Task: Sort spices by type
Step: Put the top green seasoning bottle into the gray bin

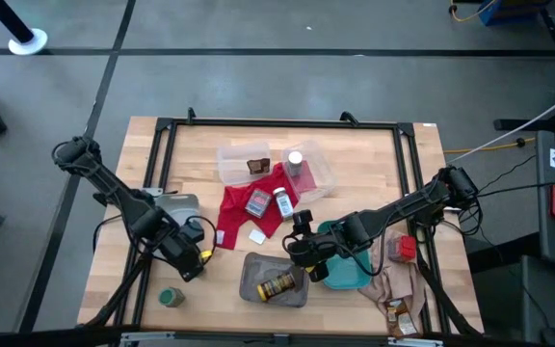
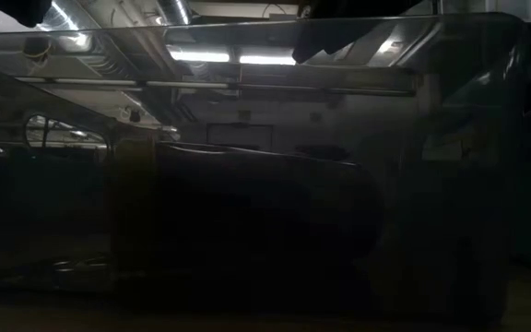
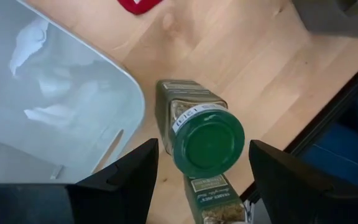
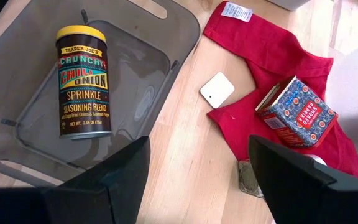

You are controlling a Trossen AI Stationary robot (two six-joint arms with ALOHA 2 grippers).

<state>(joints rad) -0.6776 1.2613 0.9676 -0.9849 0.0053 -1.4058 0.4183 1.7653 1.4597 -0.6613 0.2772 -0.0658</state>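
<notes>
My left pincer [image 3: 197,180] stands spread apart, its two dark fingers either side of a round jar with a smooth green lid [image 3: 208,142], not gripping it. The jar has a greenish glass body and a pale band under the lid, and it stands on the light grained wooden surface [image 3: 253,62], just beside the rounded corner of a pale grey plastic tray [image 3: 55,112]. A second green-labelled jar [image 3: 213,196] sits right below it between my fingers.

My right pincer [image 4: 197,180] also gapes wide and holds nothing. It hangs over the edge of a translucent grey plastic tray [image 4: 166,37]. In that tray lies a dark cylindrical jar with a yellow rim and a printed label [image 4: 82,81], on its side. Beyond, on a crumpled red cloth [image 4: 278,56], rests a small boxy tin patterned in red and blue [image 4: 297,112], with a flat white square tag [image 4: 217,89] on the wood beside it.

From above, the same green-lidded jar [image 1: 171,297] stands near the surface's front left.
</notes>
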